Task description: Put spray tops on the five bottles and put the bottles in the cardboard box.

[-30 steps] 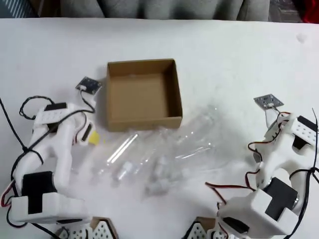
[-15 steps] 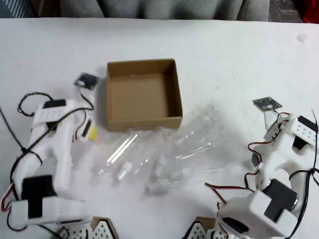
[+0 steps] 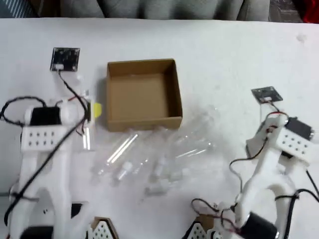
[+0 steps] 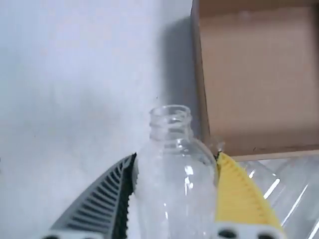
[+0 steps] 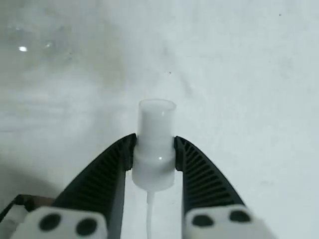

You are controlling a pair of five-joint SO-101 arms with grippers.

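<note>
My left gripper (image 4: 174,184) is shut on a clear, uncapped bottle (image 4: 172,174), its open neck pointing toward the table beside the cardboard box (image 4: 259,79). In the high view that bottle (image 3: 86,130) hangs at the left arm, just left of the open, empty box (image 3: 143,93). My right gripper (image 5: 154,154) is shut on a white spray top (image 5: 155,144) whose thin tube runs back between the jaws. Several more clear bottles (image 3: 149,152) and white spray tops (image 3: 160,175) lie in a loose heap in front of the box.
Both white arms (image 3: 45,149) stand raised at the table's left and right (image 3: 276,149) sides, with cables hanging from them. The white table (image 3: 224,55) stretches beyond and beside the box. Orange-and-white arm bases (image 3: 102,230) sit at the near edge.
Both arms have risen from a folded, low pose. The left one lifted its bottle up beside the box; the right one rose over the table's right side.
</note>
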